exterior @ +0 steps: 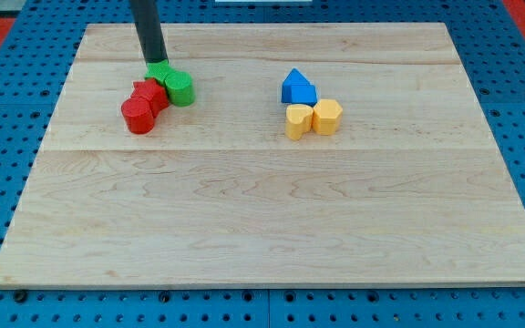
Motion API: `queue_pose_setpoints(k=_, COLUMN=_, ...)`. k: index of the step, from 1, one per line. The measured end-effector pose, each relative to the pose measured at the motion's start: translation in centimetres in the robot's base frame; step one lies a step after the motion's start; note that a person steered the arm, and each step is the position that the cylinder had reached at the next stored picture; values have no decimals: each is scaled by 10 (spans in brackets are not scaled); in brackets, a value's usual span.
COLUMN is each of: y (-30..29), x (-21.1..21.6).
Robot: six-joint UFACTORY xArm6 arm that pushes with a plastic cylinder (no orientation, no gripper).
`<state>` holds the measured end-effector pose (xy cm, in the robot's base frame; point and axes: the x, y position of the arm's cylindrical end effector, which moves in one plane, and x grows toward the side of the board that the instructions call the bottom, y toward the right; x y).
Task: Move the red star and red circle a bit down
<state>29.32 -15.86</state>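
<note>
- Wooden bench (272,228) carries two clusters of blocks: red and green at the far left, blue and yellow right of centre, the two groups well apart.
- My tip (156,62) stands at the far edge of the left cluster, touching or just beside a green star (158,71) whose shape is mostly in view in front of the rod.
- There are no jaws on this arm: only a straight dark rod, which holds nothing and can only push.
- Red star (149,92) sits just near of that green block, pressed against it; the red circle (138,116) touches the star on its near-left side.
- Green circle (180,88) touches the star's right side.
- Risk, as I judge it: a push toward the near edge from this spot goes through the green block first, so both greens may travel along with the reds.
- Risk: the red circle lies off to the left of the push line, so it could slip sideways and separate from the star rather than move straight down.
- Risk: the star's points may catch the green circle and turn the whole cluster.
- Only a small move is asked; a long stroke would overshoot.
- Blue block (298,87), yellow heart-like block (298,120) and yellow block (327,117) look safely clear of any short push.
</note>
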Motion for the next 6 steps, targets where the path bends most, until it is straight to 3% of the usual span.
queue_pose_setpoints(k=4, y=-27, x=85)
queue_pose_setpoints(k=6, y=-27, x=97)
